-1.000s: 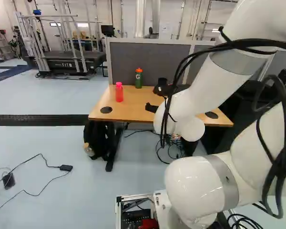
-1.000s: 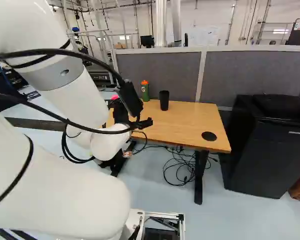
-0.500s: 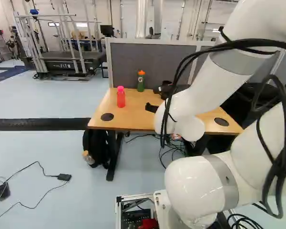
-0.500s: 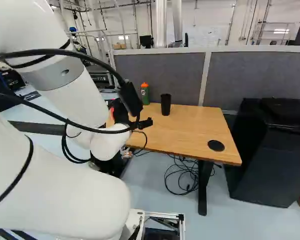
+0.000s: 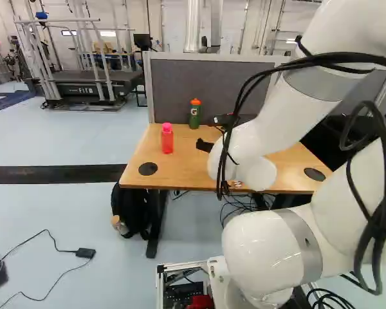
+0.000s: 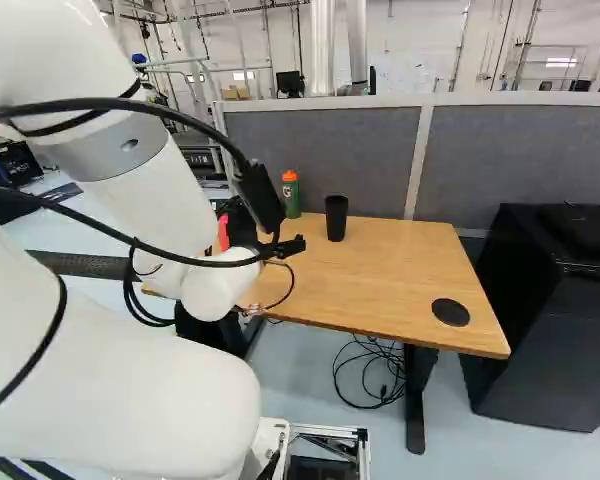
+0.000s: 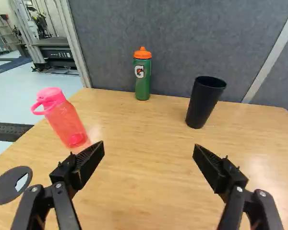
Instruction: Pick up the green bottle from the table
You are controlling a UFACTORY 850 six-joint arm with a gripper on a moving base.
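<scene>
Green bottle was seen upright on table, well ahead of gripper, near its midline; fingers were spread wide, nothing was held.

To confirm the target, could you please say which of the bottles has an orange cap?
The green bottle, near the grey partition; the pink bottle has a pink cap.

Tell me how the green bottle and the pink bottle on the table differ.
The green bottle looks opaque, while the pink bottle is see-through.
The green bottle has an orange cap; the pink bottle has a pink lid with a loop.
The green bottle stands close to the gray divider, the pink bottle farther from it.
Both stand upright on the table.
</scene>
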